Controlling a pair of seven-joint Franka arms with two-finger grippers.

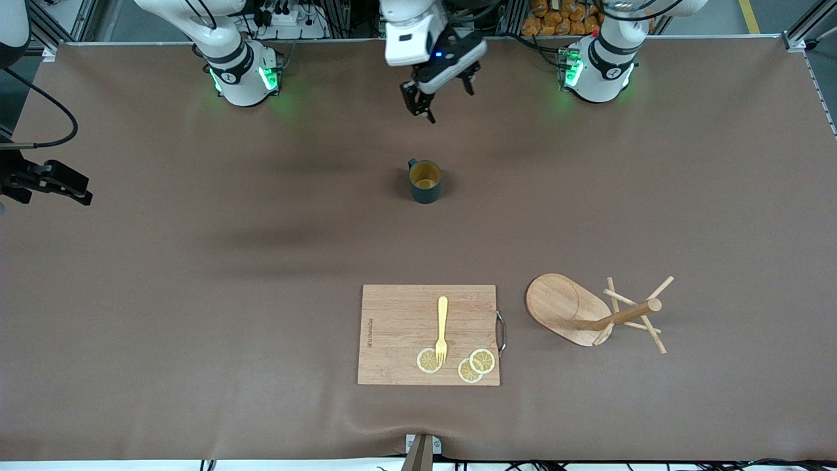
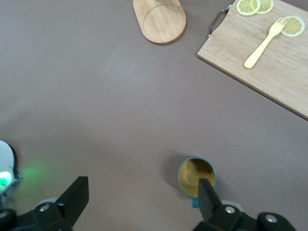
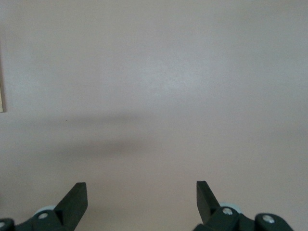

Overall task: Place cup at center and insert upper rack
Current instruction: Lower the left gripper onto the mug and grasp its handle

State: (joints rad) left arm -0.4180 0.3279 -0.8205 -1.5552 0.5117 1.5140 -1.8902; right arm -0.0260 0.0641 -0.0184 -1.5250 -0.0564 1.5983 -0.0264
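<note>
The cup [image 1: 425, 182], dark teal with a tan-yellow inside, stands upright mid-table, its handle toward the robots' bases. My left gripper [image 1: 444, 98] hangs open in the air between the two bases, over the table just short of the cup. In the left wrist view the cup [image 2: 191, 174] lies beside one fingertip [image 2: 206, 192] of the open left gripper [image 2: 143, 187], outside the gap. The upper rack [image 1: 588, 313] stands upright, nearer the front camera, toward the left arm's end; only its oval base [image 2: 161, 21] shows there. My right gripper [image 1: 84, 190] waits open at the right arm's end [image 3: 142, 188].
A rectangular wooden cutting board [image 1: 399, 327] lies near the front edge beside the rack. It carries a yellow fork [image 1: 442, 327] and three lemon slices [image 1: 428, 360]. The board [image 2: 279, 72] and fork [image 2: 262, 43] also show in the left wrist view. Brown table cover [image 1: 196, 294] elsewhere.
</note>
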